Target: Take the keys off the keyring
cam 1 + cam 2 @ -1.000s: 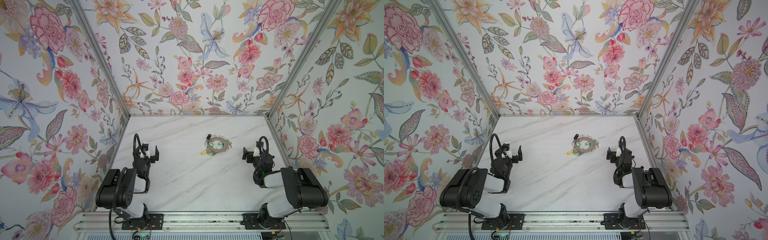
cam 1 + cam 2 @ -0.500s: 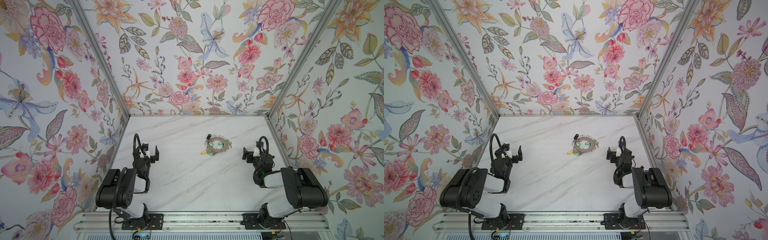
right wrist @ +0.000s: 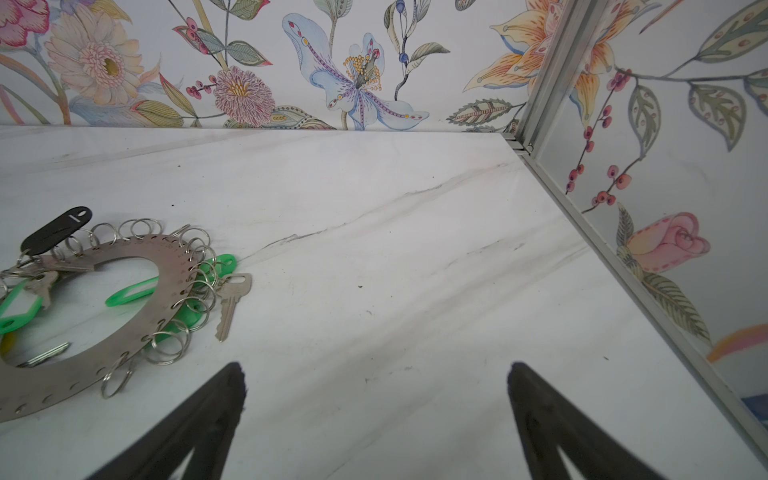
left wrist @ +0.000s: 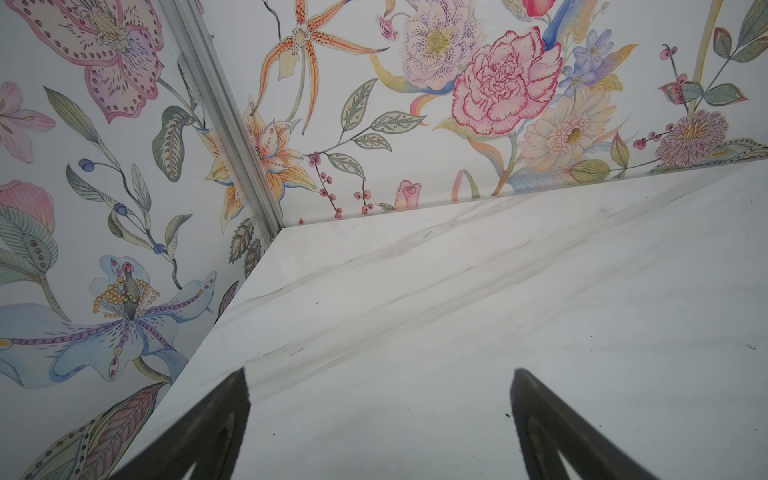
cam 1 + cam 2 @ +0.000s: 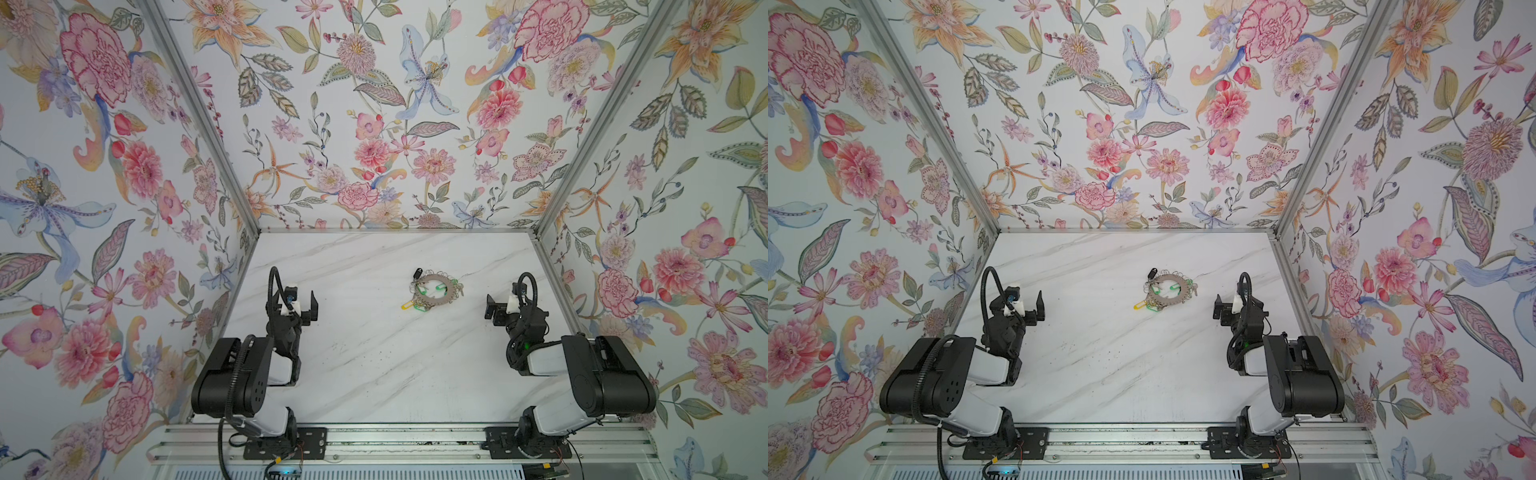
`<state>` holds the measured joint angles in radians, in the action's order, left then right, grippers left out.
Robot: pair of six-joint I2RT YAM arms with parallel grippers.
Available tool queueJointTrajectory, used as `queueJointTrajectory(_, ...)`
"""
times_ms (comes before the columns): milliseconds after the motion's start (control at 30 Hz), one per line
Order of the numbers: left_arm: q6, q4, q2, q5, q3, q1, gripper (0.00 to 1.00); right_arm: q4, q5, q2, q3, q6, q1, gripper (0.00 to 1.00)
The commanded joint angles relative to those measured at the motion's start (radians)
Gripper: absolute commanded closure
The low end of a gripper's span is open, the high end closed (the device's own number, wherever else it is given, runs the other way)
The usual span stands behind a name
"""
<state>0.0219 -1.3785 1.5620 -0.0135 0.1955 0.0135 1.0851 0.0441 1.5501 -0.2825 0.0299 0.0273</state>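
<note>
Keyring: flat grey metal disc with a wide round hole and small wire loops crowding its rim. We find it lying flat on the table, at about 1 o'clock from the table's middle in both top views.

Keys: we see none lying apart from the keyring.
- Bare key at the keyring's 3 o'clock edge, blade running toward 6.
- Black tag at 11.
- Yellow tag jutting out at 8.
- Green tags across the hole and under the rim.

Right gripper: spread wide, empty. The keyring lies near, at its 9 o'clock.

Left gripper: spread wide, empty. The keyring lies well apart, at its 3 o'clock.

We judge the right arm nearer, with the bare key the first thing in its reach.
</note>
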Motion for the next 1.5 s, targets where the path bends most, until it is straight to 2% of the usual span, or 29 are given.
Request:
queueJointTrajectory(0, -0.005, -0.005, 0.009, 0.024, 0.016, 0.008, 0.01, -0.016, 0.034, -0.019, -0.025, 0.012, 0.012, 0.01)
queueJointTrajectory(67, -0.012, -0.001, -0.022, 0.033, 0.011, 0.017, 0.01, -0.100, 0.060, -0.063, -0.049, 0.026, 0.029, 0.01)
queueJointTrajectory(100, -0.021, 0.025, -0.053, 0.040, 0.013, 0.026, 0.01, -0.176, 0.114, -0.099, -0.071, 0.026, 0.048, 0.01)
queueJointTrajectory(133, -0.025, 0.086, -0.091, 0.039, 0.023, 0.030, 0.01, -0.283, 0.164, -0.142, -0.103, 0.004, 0.062, 0.01)
queueJointTrajectory(200, -0.013, 0.241, -0.165, 0.041, 0.064, 0.032, 0.01, -0.489, 0.158, -0.206, -0.180, -0.067, 0.054, 0.01)
queueJointTrajectory(267, 0.035, 0.391, -0.232, 0.067, 0.109, 0.032, 0.01, -0.594, 0.098, -0.233, -0.228, -0.147, 0.033, 0.01)
queueJointTrajectory(333, 0.135, 0.507, -0.288, 0.125, 0.142, 0.030, 0.01, -0.647, 0.006, -0.236, -0.258, -0.268, 0.006, 0.01)
queueJointTrajectory(433, 0.167, 0.564, -0.342, 0.092, 0.151, 0.029, 0.01, -0.687, -0.234, -0.196, -0.313, -0.371, -0.031, 0.01)
queueJointTrajectory(533, 0.194, 0.648, -0.381, 0.029, 0.185, 0.027, 0.01, -0.862, -0.395, -0.111, -0.449, -0.389, -0.009, 0.03)
queueJointTrajectory(633, 0.249, 0.714, -0.391, -0.055, 0.216, 0.028, 0.01, -1.026, -0.476, -0.024, -0.574, -0.369, 0.041, 0.04)
queueJointTrajectory(733, 0.348, 0.728, -0.394, -0.157, 0.210, 0.030, 0.01, -1.158, -0.540, 0.064, -0.689, -0.366, 0.084, 0.10)
queueJointTrajectory(833, 0.467, 0.643, -0.382, -0.262, 0.159, 0.031, 0.01, -1.244, -0.524, 0.149, -0.764, -0.374, 0.118, 0.16)
queueJointTrajectory(900, 0.463, 0.591, -0.380, -0.308, 0.122, 0.045, 0.03, -1.292, -0.497, 0.206, -0.809, -0.373, 0.133, 0.23)
queueJointTrajectory(1133, 0.419, 0.469, -0.469, -0.241, 0.000, 0.122, 0.04, -1.449, -0.376, 0.354, -0.981, -0.350, 0.190, 0.41)
queueJointTrajectory(1333, 0.434, 0.462, -0.447, -0.282, 0.009, 0.129, 0.06, -1.571, -0.190, 0.449, -1.117, -0.311, 0.224, 0.45)
queueJointTrajectory(1467, 0.459, 0.440, -0.417, -0.321, 0.018, 0.134, 0.06, -1.685, -0.123, 0.521, -1.223, -0.275, 0.265, 0.47)
